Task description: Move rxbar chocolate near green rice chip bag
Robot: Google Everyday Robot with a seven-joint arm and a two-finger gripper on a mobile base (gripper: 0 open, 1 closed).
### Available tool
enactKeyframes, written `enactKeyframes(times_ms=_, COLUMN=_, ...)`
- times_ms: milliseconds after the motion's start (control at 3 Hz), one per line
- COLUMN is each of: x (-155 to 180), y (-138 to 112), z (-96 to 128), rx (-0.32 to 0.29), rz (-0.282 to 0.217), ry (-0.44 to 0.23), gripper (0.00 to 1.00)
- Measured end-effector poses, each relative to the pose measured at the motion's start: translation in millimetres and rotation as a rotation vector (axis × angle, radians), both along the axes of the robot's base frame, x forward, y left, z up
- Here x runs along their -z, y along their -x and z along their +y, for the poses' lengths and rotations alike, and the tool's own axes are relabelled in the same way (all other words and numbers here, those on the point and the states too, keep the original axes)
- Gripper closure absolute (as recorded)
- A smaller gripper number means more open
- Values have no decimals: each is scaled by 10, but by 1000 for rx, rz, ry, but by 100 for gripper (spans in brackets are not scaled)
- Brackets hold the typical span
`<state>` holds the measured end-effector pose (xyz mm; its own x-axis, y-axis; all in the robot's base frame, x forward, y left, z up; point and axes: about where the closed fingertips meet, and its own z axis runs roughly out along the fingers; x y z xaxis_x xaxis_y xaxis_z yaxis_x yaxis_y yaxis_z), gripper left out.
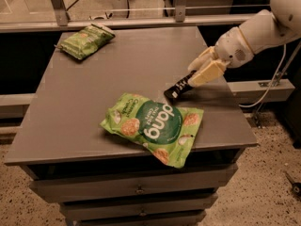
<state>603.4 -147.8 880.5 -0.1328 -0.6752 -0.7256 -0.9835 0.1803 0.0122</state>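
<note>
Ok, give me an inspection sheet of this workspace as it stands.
Surface: grey table, drawers beneath.
Job's things: rxbar chocolate tilted, low over the table's right side, close to the green rice chip bag; bag lies flat, overhanging the front edge.
Clutter: small green bag at the far left corner.
Grippers: gripper at the table's right edge, shut on the rxbar chocolate's upper end.
Cables: white cable hanging right of the table.
Surroundings: speckled floor; metal rail behind.

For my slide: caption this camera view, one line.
Above the grey table at right, the gripper holds the thin black rxbar chocolate wrapper beside the large light-green rice chip bag.
</note>
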Motion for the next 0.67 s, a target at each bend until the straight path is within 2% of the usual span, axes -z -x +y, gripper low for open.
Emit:
enactKeyframes(times_ms=333, x=71, y=202, z=-287, rx=11, rz=-15, ry=28, gripper=100)
enactKeyframes(times_ms=667, x=111, y=346, z=-473, rx=8, rz=-16, ry=50, gripper=85)
